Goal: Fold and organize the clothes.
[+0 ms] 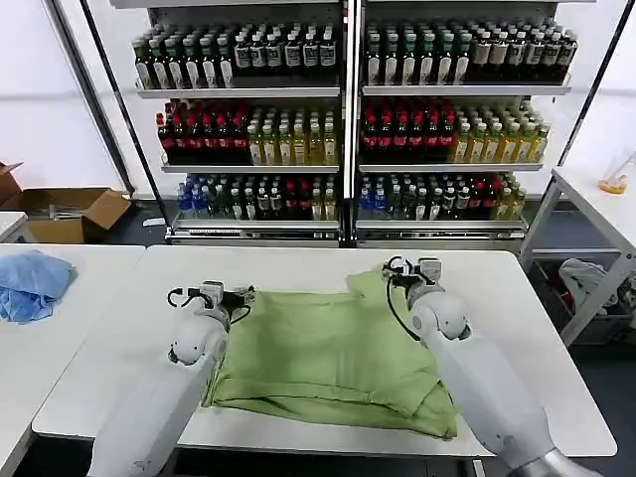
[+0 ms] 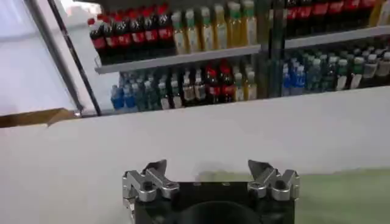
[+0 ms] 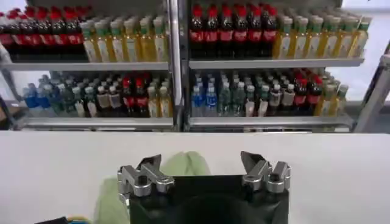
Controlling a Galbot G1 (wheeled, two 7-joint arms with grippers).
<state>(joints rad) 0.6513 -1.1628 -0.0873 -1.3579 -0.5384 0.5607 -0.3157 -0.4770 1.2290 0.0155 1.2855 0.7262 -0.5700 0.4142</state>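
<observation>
Garment: light green polo shirt (image 1: pixel 328 358), spread on the white table (image 1: pixel 537 318), partly folded, lower hem doubled near the front edge, a sleeve or collar portion bunched at the far right corner.

Left gripper (image 1: pixel 241 295): at the shirt's far left corner, low over the fabric edge. Fingers (image 2: pixel 155 173) spread wide in the left wrist view, nothing between them; green fabric just beneath and beside.

Right gripper (image 1: pixel 409 269): at the far right corner, above the bunched portion. Fingers (image 3: pixel 253 163) likewise wide apart and empty; green cloth visible between and below them in the right wrist view.

Step in hand, as judged: positioning both grippers at the far corners ahead of a grasp for a further fold.

Next move requires: descent to the cloth, closure on both corners at matching height, then a level, simultaneous draw toward the near edge.

Light blue cloth (image 1: pixel 30 283) on the adjacent table at left: not part of the task.
</observation>
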